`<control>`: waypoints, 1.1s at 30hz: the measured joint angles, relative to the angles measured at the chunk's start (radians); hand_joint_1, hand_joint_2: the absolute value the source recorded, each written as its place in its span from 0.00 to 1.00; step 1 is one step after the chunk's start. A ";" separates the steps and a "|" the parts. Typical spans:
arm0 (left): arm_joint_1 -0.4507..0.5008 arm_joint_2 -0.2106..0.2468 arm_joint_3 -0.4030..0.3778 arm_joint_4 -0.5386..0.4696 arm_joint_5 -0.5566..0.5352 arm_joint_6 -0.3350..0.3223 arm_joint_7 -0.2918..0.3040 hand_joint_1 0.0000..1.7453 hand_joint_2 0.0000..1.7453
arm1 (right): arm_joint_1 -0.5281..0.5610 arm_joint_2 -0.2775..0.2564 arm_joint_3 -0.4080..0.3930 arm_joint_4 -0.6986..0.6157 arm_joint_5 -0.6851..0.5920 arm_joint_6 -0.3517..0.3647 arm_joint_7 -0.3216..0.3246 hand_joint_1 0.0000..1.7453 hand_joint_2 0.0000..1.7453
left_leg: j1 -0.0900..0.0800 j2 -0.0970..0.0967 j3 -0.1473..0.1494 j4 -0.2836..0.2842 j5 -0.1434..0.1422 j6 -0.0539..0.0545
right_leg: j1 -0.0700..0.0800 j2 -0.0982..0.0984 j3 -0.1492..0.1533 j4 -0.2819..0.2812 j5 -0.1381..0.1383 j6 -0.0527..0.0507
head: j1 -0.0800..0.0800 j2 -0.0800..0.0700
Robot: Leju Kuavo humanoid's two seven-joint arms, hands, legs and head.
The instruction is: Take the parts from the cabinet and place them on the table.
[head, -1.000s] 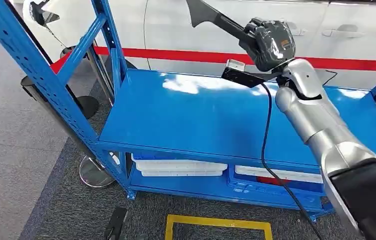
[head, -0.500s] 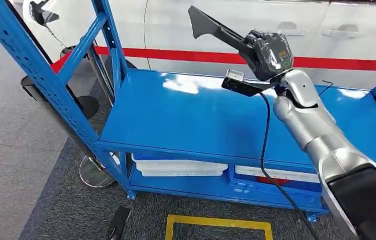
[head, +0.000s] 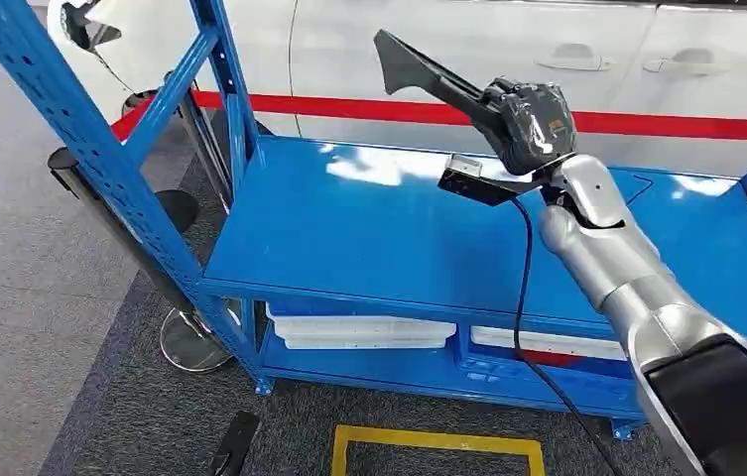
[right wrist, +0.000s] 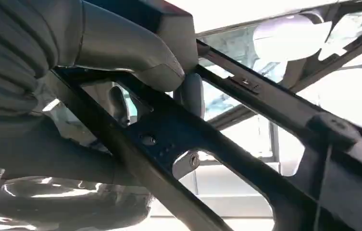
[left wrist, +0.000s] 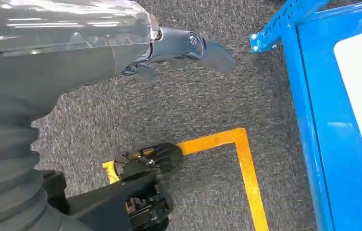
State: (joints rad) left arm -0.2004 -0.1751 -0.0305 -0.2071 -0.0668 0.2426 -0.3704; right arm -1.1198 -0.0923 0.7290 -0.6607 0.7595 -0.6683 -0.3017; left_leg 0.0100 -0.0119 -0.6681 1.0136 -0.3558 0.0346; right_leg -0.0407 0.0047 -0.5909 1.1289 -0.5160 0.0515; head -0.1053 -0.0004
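My right hand (head: pixel 533 121) grips a long black plastic part (head: pixel 419 69) and holds it in the air above the back of the blue shelf top (head: pixel 369 228). The part's flared end points up and to the left, against the white car behind. From the right wrist the same black part (right wrist: pixel 193 139) runs across the picture as crossing bars with small holes, and my thumb (right wrist: pixel 121 45) presses on it. My left hand (left wrist: pixel 179 45) hangs by my side over the grey carpet, holding nothing, its dark fingers loosely extended.
The blue rack's slanted upright (head: pixel 81 149) stands at the left. White trays (head: pixel 359 329) lie on the lower shelf. A white car (head: pixel 468 50) with a red barrier belt in front of it stands close behind. A yellow floor marking (head: pixel 436 441) lies in front, and a black stanchion base (head: pixel 179 208) stands at the left.
My right hand has lowered slightly and shifted a little left with the black part, which now tilts lower. The head view has shifted slightly too.
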 joint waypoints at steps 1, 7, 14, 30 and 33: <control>0.000 0.000 0.000 0.000 -0.002 0.000 0.000 0.00 1.00 | -0.002 0.000 0.000 0.000 0.002 0.000 0.007 1.00 1.00 | 0.000 0.000 -0.007 0.010 -0.001 -0.007 | -0.001 -0.002 0.044 -0.100 0.017 -0.003 | 0.000 0.000; 0.007 0.000 0.000 0.000 -0.005 0.007 0.000 0.00 1.00 | -0.002 0.010 0.003 0.000 0.012 0.002 0.024 1.00 1.00 | 0.003 -0.001 -0.032 0.013 0.004 -0.053 | 0.008 -0.004 0.016 -0.103 0.053 -0.047 | 0.000 0.000; 0.008 0.000 -0.003 0.000 -0.009 0.009 0.003 0.00 1.00 | 0.000 0.016 0.005 0.000 0.011 0.003 0.026 1.00 1.00 | 0.004 0.005 -0.051 0.262 -0.145 -0.062 | 0.022 -0.005 -0.056 -0.097 0.104 -0.064 | 0.000 0.000; -0.001 -0.002 -0.019 0.000 -0.014 -0.013 0.002 0.00 1.00 | -0.017 0.006 0.004 0.029 -0.013 -0.001 0.005 1.00 1.00 | -0.001 0.015 0.013 -0.004 -0.020 -0.013 | 0.008 -0.005 -0.074 0.098 0.035 -0.004 | -0.001 0.000; -0.001 -0.001 -0.020 0.000 -0.013 -0.013 -0.005 0.00 1.00 | -0.015 0.007 0.004 0.030 -0.015 -0.013 0.004 1.00 1.00 | -0.006 0.013 -0.022 0.028 -0.011 -0.027 | 0.014 -0.002 0.037 -0.081 -0.001 -0.006 | -0.001 0.000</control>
State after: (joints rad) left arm -0.2011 -0.1762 -0.0504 -0.2075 -0.0797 0.2296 -0.3750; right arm -1.1344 -0.0851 0.7328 -0.6310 0.7446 -0.6813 -0.2975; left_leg 0.0045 0.0012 -0.6904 1.0411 -0.3670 0.0074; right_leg -0.0270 0.0027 -0.5541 1.0484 -0.5167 0.0455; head -0.1060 -0.0008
